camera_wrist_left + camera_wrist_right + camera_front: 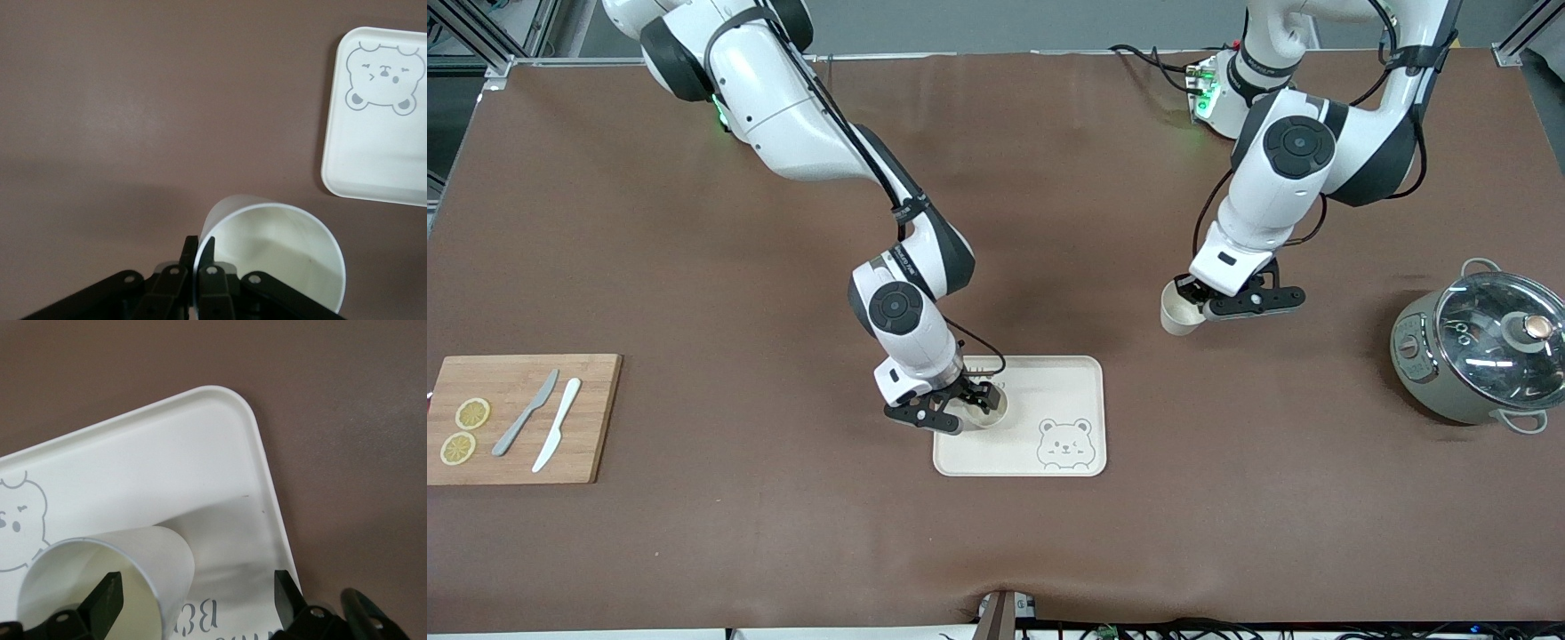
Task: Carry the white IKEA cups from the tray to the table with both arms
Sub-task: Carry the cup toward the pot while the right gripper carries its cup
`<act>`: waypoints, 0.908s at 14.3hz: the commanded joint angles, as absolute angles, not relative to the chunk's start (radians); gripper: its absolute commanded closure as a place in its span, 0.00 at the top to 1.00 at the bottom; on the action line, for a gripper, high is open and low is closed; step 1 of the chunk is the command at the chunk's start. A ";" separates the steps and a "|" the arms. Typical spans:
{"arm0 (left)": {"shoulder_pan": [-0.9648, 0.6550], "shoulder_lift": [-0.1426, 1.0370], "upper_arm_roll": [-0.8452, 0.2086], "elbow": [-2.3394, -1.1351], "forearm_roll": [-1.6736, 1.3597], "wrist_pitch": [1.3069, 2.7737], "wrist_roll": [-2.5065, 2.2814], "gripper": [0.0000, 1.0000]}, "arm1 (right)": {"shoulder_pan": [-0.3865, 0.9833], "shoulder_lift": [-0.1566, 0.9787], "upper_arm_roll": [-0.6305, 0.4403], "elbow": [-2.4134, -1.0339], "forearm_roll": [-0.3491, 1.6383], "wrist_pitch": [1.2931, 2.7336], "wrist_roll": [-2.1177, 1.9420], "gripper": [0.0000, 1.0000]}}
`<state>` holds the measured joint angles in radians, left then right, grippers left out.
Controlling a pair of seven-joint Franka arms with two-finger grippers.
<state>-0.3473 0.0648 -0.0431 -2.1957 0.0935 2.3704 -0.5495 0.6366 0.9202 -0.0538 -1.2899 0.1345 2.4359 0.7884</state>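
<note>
One white cup (992,412) stands on the bear-printed tray (1063,380), near the tray's edge toward the right arm's end. My right gripper (971,404) is open around that cup's wall. In the right wrist view one finger (105,600) is inside the cup (143,563) and the other finger (287,593) stands well clear over the tray (167,460). My left gripper (1199,307) is shut on the rim of the second cup (1179,314), over bare table toward the left arm's end from the tray. The left wrist view shows its fingers (189,250) pinching the cup's (280,250) wall.
A grey-green pot with a glass lid (1480,351) stands at the left arm's end. A wooden cutting board (596,418) with two lemon slices (471,413) and two knives (527,412) lies at the right arm's end. The bear print (1064,443) is on the tray's nearer part.
</note>
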 commanded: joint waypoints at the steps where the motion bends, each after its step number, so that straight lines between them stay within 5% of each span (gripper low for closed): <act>1: -0.322 0.014 -0.055 -2.308 0.100 2.471 -0.519 0.00 | 0.647 0.936 -0.064 -1.262 0.117 2.437 0.813 0.73; 6: -0.304 0.025 -0.052 -2.341 0.098 2.480 -0.480 0.00 | 0.647 0.936 -0.064 -1.262 0.117 2.437 0.813 0.23; 11: -0.206 0.018 -0.054 -2.413 0.112 2.578 -0.342 0.00 | 0.647 0.936 -0.064 -1.262 0.118 2.438 0.813 0.00; 13: -0.181 0.023 -0.054 -2.422 0.112 2.592 -0.293 0.00 | 0.647 0.934 -0.063 -1.261 0.121 2.437 0.813 0.00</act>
